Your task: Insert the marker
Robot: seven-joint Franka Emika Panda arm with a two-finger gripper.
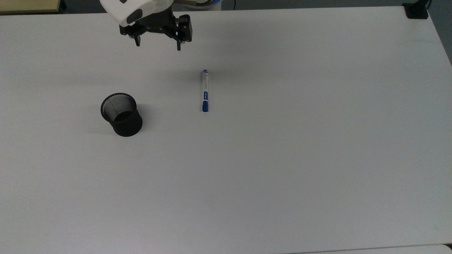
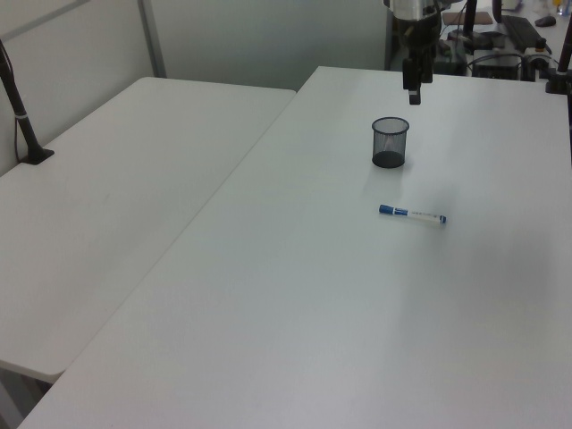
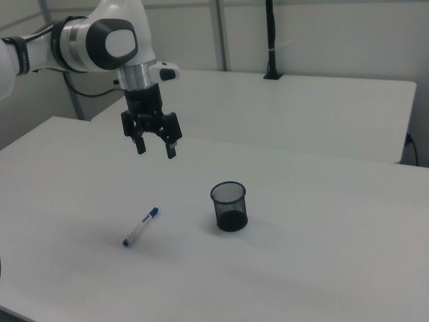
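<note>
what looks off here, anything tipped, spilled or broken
Nothing stands out. The cup stands upright and empty, the marker lies flat on the table apart from it, capped and whole, and the open gripper hangs above the table holding nothing.

A black mesh pen cup (image 1: 122, 114) stands upright on the white table (image 1: 282, 176) before me. Beside that table sits a second white table (image 2: 107, 197), edges nearly touching. A black post (image 3: 271, 40) rises from that second table's far side.
</note>
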